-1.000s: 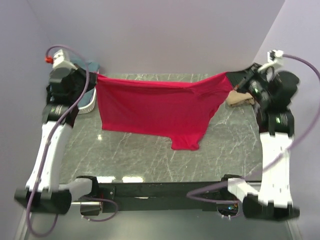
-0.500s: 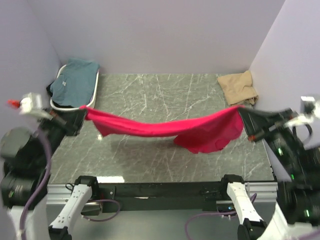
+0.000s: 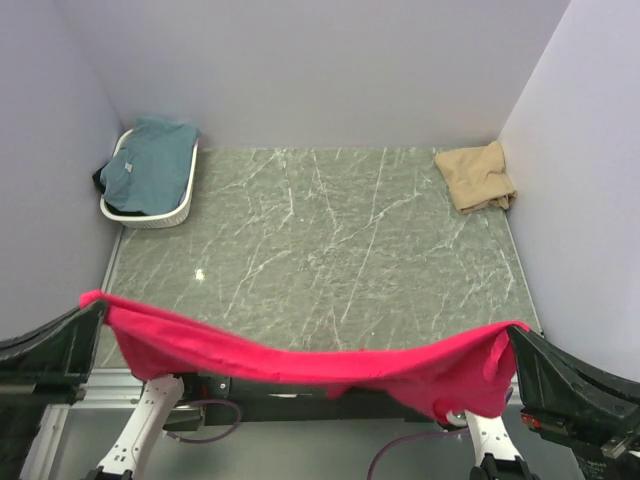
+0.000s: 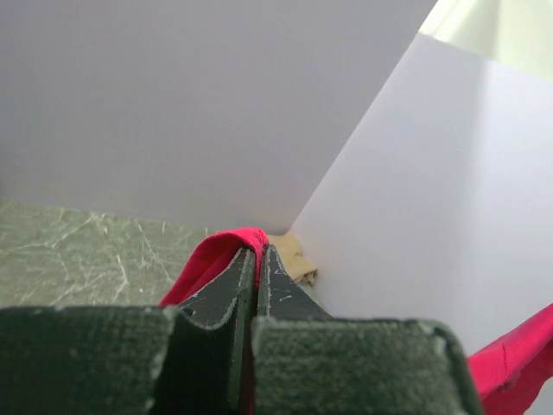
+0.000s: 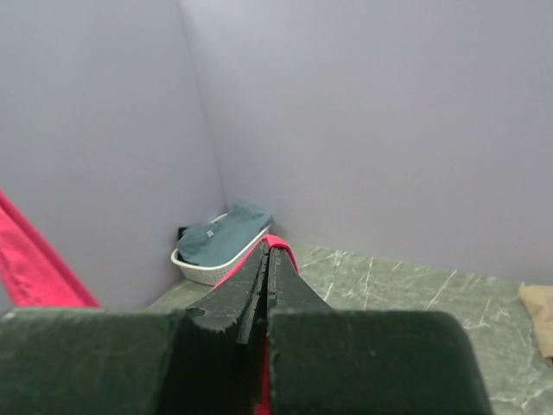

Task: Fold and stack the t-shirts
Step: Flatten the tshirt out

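The red t-shirt (image 3: 300, 362) hangs stretched between my two grippers, high over the table's near edge and close to the top camera. My left gripper (image 3: 98, 305) is shut on its left end (image 4: 226, 246). My right gripper (image 3: 514, 332) is shut on its right end (image 5: 281, 245), where extra cloth sags in a bunch. A tan t-shirt (image 3: 478, 177) lies folded in the far right corner, also visible past the left fingers (image 4: 295, 258). A teal t-shirt (image 3: 150, 165) lies in the white basket (image 3: 145, 212) at the far left, seen in the right wrist view too (image 5: 220, 239).
The marble table (image 3: 320, 250) is walled by pale panels at the back and on both sides. The arms' base rail runs under the red cloth along the near edge.
Both grippers have swept the red shirt from the back of the table towards the near edge and up, so it now hangs close under the camera. The basket and tan shirt are uncovered.
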### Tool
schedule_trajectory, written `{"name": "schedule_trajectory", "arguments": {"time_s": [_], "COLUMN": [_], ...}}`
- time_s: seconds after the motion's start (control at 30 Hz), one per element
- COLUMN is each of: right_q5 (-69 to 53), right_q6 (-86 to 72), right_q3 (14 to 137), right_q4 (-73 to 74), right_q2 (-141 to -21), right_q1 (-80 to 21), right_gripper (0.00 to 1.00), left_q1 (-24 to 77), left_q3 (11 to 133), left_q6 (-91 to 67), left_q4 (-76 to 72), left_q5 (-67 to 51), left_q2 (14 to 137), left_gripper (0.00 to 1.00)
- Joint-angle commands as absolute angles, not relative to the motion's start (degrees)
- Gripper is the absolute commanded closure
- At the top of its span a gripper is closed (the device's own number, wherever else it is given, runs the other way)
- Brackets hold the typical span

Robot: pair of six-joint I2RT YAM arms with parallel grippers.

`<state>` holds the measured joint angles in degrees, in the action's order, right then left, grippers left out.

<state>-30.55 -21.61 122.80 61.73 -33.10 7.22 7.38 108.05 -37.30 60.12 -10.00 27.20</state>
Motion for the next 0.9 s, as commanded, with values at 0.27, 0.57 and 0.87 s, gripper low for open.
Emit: {"name": "schedule_trajectory", "arguments": {"time_s": [0.27,0.57,0.87], "right_q5": [-25.5,-25.8,-25.2], "right_q6": [-24.8,-28.7,-30.1], "right_q3": [94.9,72.2,60.8], "right_q4": [43.7,27.1,14.6], "right_q2": [-31.5,-37.1,-50.1], "right_q1": [6.7,6.7,6.8], "right_gripper": [1.0,1.0,1.0], "left_q1": [7.7,7.7,7.7], "left_q3": [91.8,62.3,51.0], "left_q6": [-40.4,-43.1,-43.1], "left_q4": [54.4,35.9,18.1], "left_q5": [-2.3,-0.2,0.9], "left_q2": [27.3,29.7,43.9], "left_gripper": [0.99,0.99,0.99]}}
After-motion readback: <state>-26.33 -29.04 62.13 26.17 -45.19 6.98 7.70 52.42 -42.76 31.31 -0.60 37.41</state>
